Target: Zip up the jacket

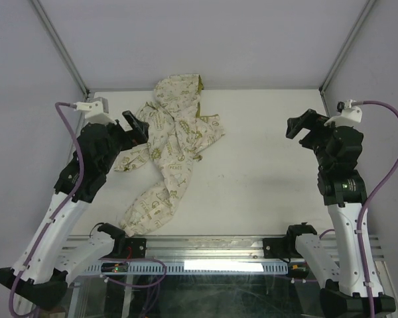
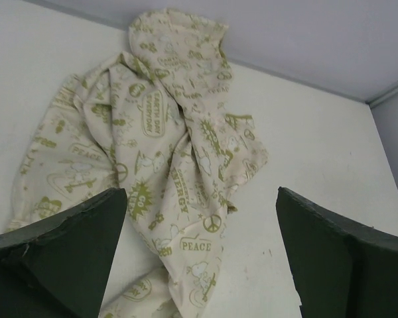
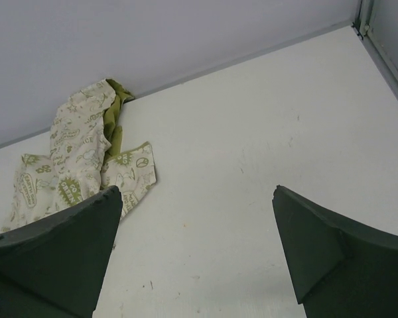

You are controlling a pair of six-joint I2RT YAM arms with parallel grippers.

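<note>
Items counted: one jacket (image 1: 169,152), one table (image 1: 272,185), two arms, two claws, two fingers on each claw.

Left claw (image 1: 136,126): jaws stand wide apart and grip nothing. In its wrist view both dark fingers (image 2: 73,252) frame the cloth, which fills the gap between them and runs on ahead of the claw. From above, this claw sits at the jacket's left edge. Whether it touches the fabric cannot be told.

Right claw (image 1: 297,126): jaws are likewise wide apart and hold nothing. Only bare table shows between its fingers (image 3: 331,252). The jacket lies well apart from it, ahead and off to its left, against the far wall.

Jacket: one piece, crumpled and lying flat on the table on the left claw's side. The hood points away from both claws toward the far wall. One long fold trails back toward the left arm's base. Olive-yellow lining shows at the hood edge, on the side facing the right claw. The zipper cannot be made out among the folds.
</note>
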